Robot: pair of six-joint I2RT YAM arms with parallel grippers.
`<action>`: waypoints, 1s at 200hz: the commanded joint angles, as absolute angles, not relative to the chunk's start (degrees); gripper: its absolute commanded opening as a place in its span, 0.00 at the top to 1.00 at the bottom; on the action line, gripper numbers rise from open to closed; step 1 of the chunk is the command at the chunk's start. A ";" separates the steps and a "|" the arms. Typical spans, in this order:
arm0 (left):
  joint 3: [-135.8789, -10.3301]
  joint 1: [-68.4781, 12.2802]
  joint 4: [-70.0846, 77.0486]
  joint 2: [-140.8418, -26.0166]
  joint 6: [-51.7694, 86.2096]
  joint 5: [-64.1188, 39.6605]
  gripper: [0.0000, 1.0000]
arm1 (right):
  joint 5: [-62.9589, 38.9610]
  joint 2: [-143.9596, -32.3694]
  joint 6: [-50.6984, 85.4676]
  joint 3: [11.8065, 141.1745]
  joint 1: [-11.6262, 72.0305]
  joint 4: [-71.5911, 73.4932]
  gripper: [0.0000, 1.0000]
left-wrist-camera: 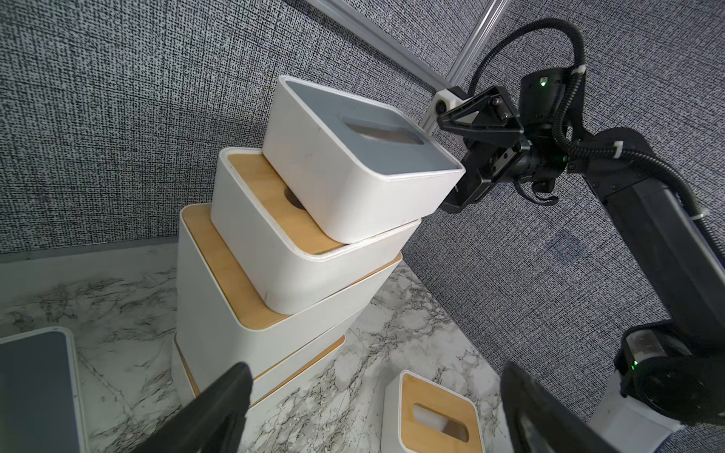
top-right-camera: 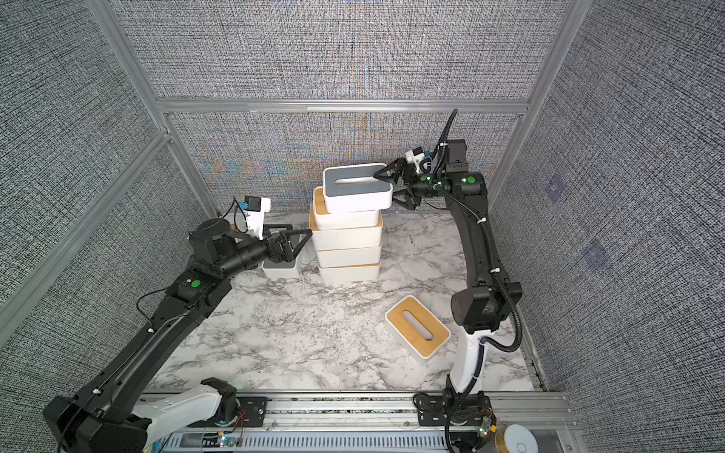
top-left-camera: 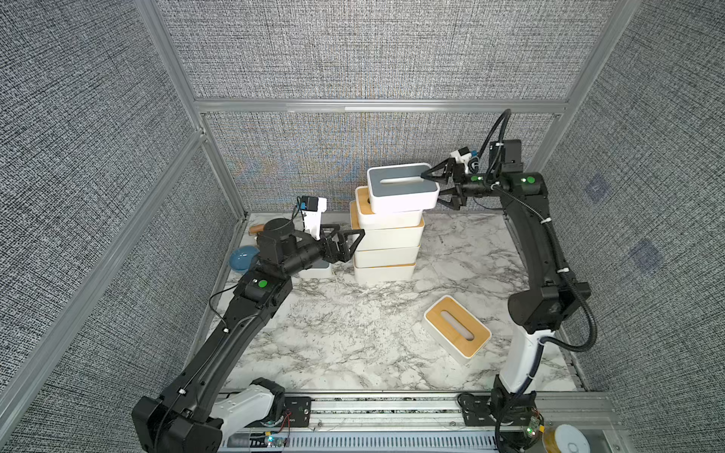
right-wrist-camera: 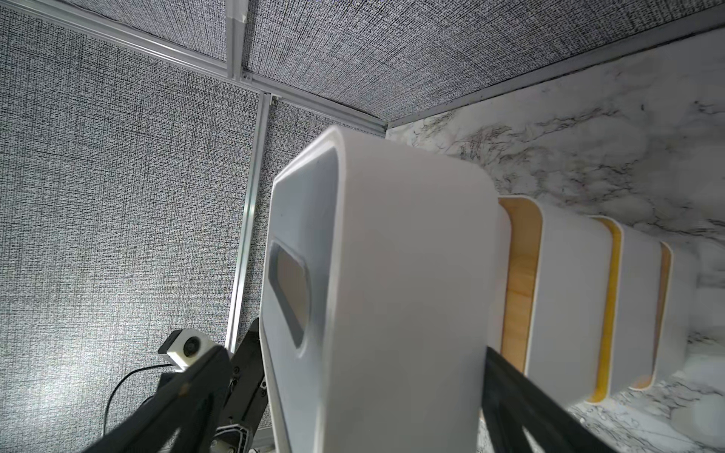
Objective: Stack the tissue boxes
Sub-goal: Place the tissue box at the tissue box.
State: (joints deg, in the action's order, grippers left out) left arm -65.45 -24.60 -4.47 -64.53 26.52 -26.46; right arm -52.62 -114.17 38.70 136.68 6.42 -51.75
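Tissue boxes (top-left-camera: pixel 386 235): five stacked by the middle of the desk's (top-left-camera: pixel 353 345) far edge, grey-lidded top box (top-left-camera: pixel 402 188) offset toward the right edge over four bamboo lids; a loose bamboo-lidded box (top-left-camera: pixel 457 331) lies near the right edge, a second grey-lidded box (top-right-camera: pixel 280 266) near the left edge. Step reads as release of the top box: right gripper (top-left-camera: pixel 430 186) straddles its end, jaws wide, gripping nothing; left gripper (top-left-camera: pixel 349 232) wide, empty, beside mid-stack. Next calls for a straight pull-back without nudging the staggered stack, then a loose box; second grey-lidded box mostly hidden under the left arm (top-left-camera: pixel 243 321), lower right finger's contact unclear.
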 commanded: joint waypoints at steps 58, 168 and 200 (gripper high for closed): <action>-71.99 -24.33 -4.08 -69.37 28.51 -25.51 0.01 | -46.93 -114.09 34.62 140.44 5.54 -56.79 0.01; -87.54 -24.06 -4.46 -83.42 31.82 -31.38 0.00 | -49.20 -112.71 34.78 141.41 7.81 -53.14 0.01; -92.34 -24.04 -7.25 -87.56 31.48 -31.81 0.00 | -49.14 -112.77 35.47 141.50 8.45 -52.47 0.01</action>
